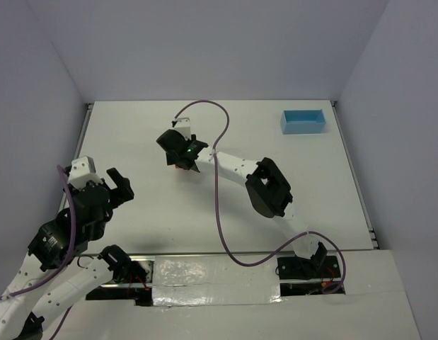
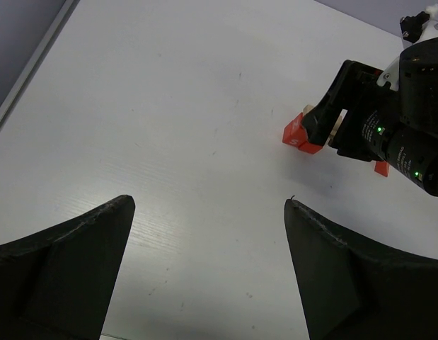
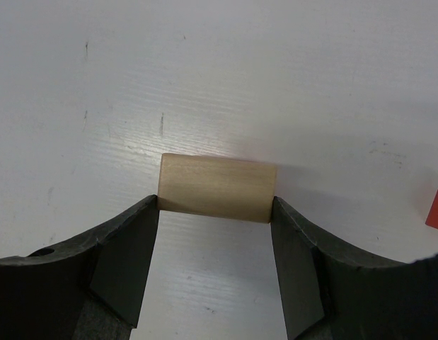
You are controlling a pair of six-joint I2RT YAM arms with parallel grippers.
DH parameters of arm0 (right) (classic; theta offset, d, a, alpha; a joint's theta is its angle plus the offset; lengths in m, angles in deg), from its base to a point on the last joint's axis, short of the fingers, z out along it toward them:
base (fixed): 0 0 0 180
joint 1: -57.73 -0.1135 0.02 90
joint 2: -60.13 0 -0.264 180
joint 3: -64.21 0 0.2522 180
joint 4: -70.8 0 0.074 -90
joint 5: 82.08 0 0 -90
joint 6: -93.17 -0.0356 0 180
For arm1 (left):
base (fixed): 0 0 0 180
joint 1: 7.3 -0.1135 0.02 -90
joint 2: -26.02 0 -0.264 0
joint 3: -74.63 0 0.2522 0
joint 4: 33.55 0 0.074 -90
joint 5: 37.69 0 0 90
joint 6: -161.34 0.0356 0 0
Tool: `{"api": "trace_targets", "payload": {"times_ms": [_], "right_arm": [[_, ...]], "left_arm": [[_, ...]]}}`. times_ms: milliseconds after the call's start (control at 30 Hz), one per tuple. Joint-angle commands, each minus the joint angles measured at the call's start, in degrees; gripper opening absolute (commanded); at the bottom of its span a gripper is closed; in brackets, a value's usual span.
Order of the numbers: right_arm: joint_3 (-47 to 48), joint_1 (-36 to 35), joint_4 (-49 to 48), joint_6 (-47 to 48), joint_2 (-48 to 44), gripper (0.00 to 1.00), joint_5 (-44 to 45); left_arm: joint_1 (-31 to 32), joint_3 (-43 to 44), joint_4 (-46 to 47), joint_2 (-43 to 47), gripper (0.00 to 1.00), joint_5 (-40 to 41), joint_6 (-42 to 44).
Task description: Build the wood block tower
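Clearly, a pale tan wood block (image 3: 217, 188) is clamped between the two fingers of the right gripper (image 3: 216, 209), one dark finger pressed against each of its short ends. It is seen lying crosswise in the right wrist view; it is raised off the white table (image 1: 134, 127). No finished tower is seen. The pieces are gathered at the right gripper, left of the table's middle. A red block (image 2: 298, 134) is seen just beside the gripper's fingers in the left wrist view, and a second red piece (image 2: 381, 168) shows below the gripper body. A red edge (image 3: 436, 209) is also caught at the right border of the right wrist view. The left gripper (image 2: 208, 200) is held wide apart and grasps nothing, well apart from the blocks, near the table's left edge. A light blue tray (image 1: 303, 122) is set at the far right corner
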Motion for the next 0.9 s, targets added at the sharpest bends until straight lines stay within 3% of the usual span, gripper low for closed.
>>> {"api": "trace_targets", "payload": {"times_ms": [0,867], "right_arm": [[1.49,0.21,-0.37,-0.56,0.29,0.66,0.35],[2.81,0.21,0.60,-0.38,0.82,0.77,0.26]], "left_arm": [[0.01,-0.35,2.01,0.66,1.00,-0.03,1.00],[0.01,-0.43,2.36,1.01,1.00,-0.38,1.35]]}}
